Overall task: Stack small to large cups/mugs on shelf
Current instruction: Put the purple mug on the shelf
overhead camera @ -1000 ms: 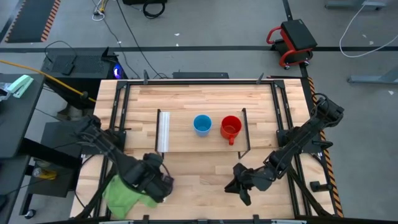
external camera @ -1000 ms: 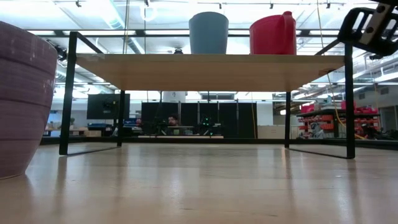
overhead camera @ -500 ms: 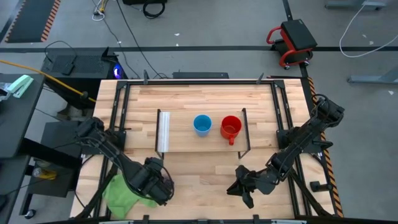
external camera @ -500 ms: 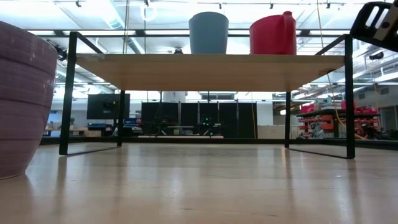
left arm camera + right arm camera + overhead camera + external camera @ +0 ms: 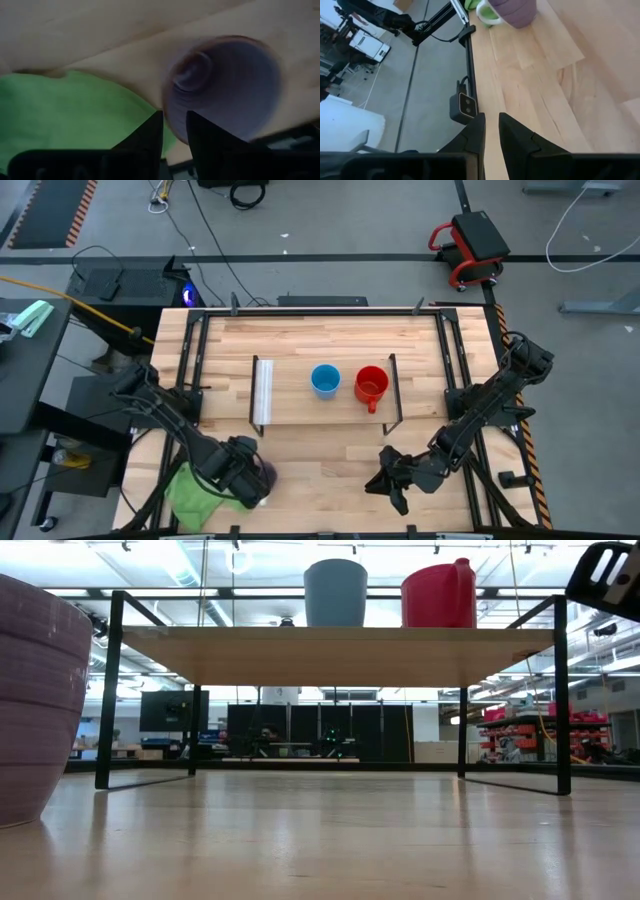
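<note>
The pale purple mug (image 5: 264,473) stands on its base on the tabletop near the front left, next to the green cloth (image 5: 195,490). It also shows large in the low view (image 5: 35,700). My left gripper (image 5: 174,117) is over it, slightly open. The blue cup (image 5: 325,380) and the red mug (image 5: 371,385) stand side by side on the shelf (image 5: 300,408). My right gripper (image 5: 390,476) is partly open and empty above the table's front right. My left gripper is above the purple mug's rim (image 5: 169,107) on the side toward the green cloth. Both fingers are still above the mug. The fingers come from above, pointing down. The mug stands upright on the table.
The shelf's black end frames (image 5: 112,690) rise from the tabletop, with a white strip (image 5: 264,392) at its left end. The green cloth (image 5: 65,115) lies right beside the mug. Bare wood (image 5: 330,465) lies between the two grippers.
My left gripper has shifted a little downward, so the purple mug now shows beside it in the high view. The mug has stayed in place. My right gripper has drawn slightly toward the near edge.
</note>
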Tool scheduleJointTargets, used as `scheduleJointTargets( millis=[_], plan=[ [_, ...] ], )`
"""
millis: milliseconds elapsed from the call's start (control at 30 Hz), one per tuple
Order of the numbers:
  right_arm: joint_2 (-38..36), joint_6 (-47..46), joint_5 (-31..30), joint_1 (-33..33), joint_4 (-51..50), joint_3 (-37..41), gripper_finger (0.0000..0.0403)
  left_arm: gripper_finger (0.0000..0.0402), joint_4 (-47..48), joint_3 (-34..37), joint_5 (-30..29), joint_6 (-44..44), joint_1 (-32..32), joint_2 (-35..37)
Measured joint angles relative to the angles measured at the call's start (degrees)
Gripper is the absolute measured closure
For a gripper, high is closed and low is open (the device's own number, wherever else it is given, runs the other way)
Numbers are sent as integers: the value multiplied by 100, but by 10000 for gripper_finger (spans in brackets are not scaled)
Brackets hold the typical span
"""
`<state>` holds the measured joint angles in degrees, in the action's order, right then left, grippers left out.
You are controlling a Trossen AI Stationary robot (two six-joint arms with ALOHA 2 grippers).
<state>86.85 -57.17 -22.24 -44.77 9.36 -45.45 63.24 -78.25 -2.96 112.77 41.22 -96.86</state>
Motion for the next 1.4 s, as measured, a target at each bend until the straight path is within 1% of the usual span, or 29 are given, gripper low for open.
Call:
scheduleJointTargets(
  millis=[67, 167, 433, 700, 1000, 1400],
  plan=[
    [0, 11, -39, 0, 1, 0, 341, 302, -49, 160, 68, 19, -57, -9],
    [0, -24, -44, 0, 0, 0, 341, 297, -37, 198, 62, 16, -109, -9],
    [0, -26, -44, 0, 0, 0, 341, 296, -65, 198, 66, -513, -386, -9],
    [0, -13, -44, 0, -2, 0, 341, 312, -56, 198, 196, -880, -612, -15],
    [0, 6, -127, 0, -6, 0, 341, 321, -61, 198, 280, -1010, -668, -22],
    [0, 31, -186, 0, -8, 0, 341, 292, -182, 248, 300, -1272, -668, -24]
  ],
)
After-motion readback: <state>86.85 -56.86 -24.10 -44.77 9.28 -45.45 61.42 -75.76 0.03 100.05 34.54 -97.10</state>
